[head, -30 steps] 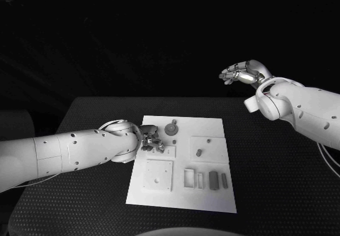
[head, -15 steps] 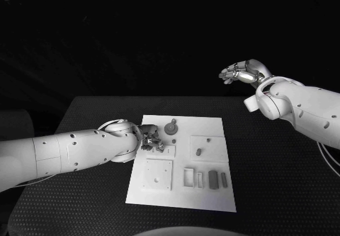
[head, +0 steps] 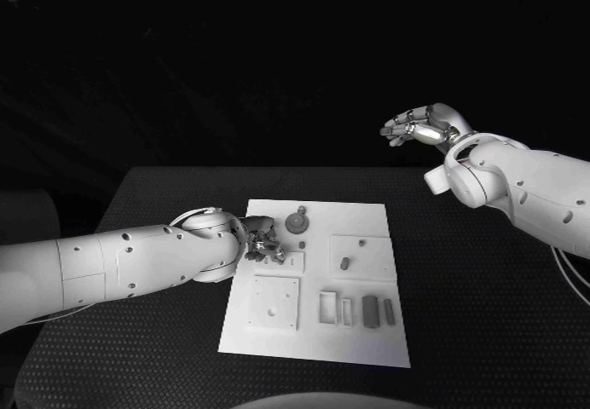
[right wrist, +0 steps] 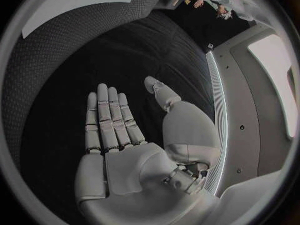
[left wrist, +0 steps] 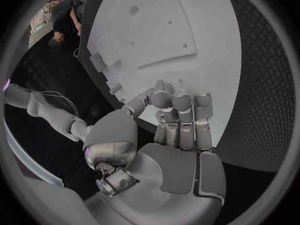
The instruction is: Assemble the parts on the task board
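Left hand is curled low over the board, grip can't be told; a part could get knocked. Right hand is part open.

Left arm reaching in low, left hand with fingers curled inward, nothing visibly held, right arm raised high, right hand part open, fingers slightly curled and close together, palm empty
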Motion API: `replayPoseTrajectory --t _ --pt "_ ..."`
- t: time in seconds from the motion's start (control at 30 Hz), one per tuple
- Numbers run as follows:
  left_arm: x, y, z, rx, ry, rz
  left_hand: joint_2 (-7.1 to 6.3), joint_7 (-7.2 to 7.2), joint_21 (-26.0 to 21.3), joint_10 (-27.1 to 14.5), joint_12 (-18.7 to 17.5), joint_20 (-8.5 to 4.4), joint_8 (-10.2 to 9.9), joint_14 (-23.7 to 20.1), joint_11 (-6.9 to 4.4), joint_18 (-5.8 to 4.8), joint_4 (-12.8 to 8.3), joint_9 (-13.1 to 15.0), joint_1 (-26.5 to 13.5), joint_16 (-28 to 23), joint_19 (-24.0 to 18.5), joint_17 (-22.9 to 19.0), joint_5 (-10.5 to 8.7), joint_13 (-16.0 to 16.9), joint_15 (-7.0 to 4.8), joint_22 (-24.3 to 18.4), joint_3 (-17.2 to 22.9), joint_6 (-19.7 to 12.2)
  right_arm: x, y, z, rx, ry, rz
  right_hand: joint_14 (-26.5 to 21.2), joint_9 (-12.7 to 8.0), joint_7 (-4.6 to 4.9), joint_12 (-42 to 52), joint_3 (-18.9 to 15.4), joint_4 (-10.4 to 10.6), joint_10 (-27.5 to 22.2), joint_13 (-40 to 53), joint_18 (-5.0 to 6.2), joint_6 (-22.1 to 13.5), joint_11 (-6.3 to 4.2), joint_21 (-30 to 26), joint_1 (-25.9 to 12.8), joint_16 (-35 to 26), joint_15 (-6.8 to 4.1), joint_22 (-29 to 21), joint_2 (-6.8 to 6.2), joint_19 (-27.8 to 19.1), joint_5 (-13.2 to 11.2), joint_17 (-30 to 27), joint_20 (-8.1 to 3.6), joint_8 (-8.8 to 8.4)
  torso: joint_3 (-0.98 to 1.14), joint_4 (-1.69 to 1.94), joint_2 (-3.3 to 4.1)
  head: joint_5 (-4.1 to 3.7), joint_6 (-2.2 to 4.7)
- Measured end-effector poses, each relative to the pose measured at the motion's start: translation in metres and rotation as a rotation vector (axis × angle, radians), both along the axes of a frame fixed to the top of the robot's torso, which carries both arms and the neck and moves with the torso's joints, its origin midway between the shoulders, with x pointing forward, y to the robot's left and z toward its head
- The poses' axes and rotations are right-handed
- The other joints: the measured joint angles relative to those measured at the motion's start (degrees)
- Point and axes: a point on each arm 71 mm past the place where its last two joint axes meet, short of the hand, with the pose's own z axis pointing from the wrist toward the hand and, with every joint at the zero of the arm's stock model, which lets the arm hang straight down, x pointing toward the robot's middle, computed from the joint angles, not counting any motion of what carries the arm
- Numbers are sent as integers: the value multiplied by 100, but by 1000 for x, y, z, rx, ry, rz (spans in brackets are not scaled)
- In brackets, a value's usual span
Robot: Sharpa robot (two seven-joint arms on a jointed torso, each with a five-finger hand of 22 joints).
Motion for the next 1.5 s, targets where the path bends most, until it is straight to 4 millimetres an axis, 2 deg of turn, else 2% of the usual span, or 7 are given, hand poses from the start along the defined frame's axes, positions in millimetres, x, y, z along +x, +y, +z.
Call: replayPoseTrajectory --t 0.4,0.47,0.63,0.8,0.93,1.5 --pt "-1 0 -1 0 -2 0 -73 -12 22 39 0 0 1 23 -40 0 22 30 27 44 0 -37 -35 0 -21 -1 -12 28 0 -2 -1 0 2 -2 0 -5 0 0 0 0 21 -21 0 0 21 0 -23 -23 0 7 23 0 22 -6 0 0 2 0 0 -5 -2" --pt "-1 0 -2 1 -2 1 -76 -14 22 40 0 4 1 24 -40 0 76 31 0 88 -26 -53 -35 1 -21 -1 -21 32 0 -3 -1 -1 2 -3 0 -9 0 0 0 0 20 -21 0 0 21 0 -23 -23 0 6 23 0 45 -10 0 0 1 -1 0 -3 -3" --pt "-1 0 -2 1 -2 3 2 -22 22 41 24 22 0 42 -41 0 108 31 -75 133 -65 -94 -44 13 -38 -1 34 43 0 -3 -1 0 3 -3 0 -11 0 -22 0 0 42 -28 0 0 0 -22 -23 -23 0 12 23 0 45 -12 0 0 -1 -1 0 0 -3" --pt "-2 1 -3 -5 7 13 221 -22 45 41 67 31 -10 50 -41 0 -14 31 -297 222 -113 -154 35 41 -29 -2 155 48 0 -3 -1 0 4 -3 0 -10 0 -22 0 0 42 -34 0 0 0 -22 -23 -23 0 12 23 0 67 -12 0 0 -1 -2 0 1 -3" --pt "-3 1 -4 -12 19 21 301 -21 45 41 73 31 24 51 -41 0 -54 37 -422 243 -113 -182 67 48 -29 -2 194 50 0 -3 -1 0 4 -4 0 -16 0 -22 0 0 42 -40 1 0 0 -22 -23 -23 -1 18 23 0 67 -17 0 0 -3 -1 0 -4 -3" --pt "-6 1 -6 -24 44 38 328 -21 67 40 88 31 35 64 -40 1 -74 57 -522 269 -113 -217 66 53 -14 -3 211 51 0 -4 -2 3 7 -5 0 -21 0 -22 0 0 41 -63 0 0 0 -44 -22 -22 -1 31 22 0 116 -23 0 0 -2 1 -1 -9 -15"
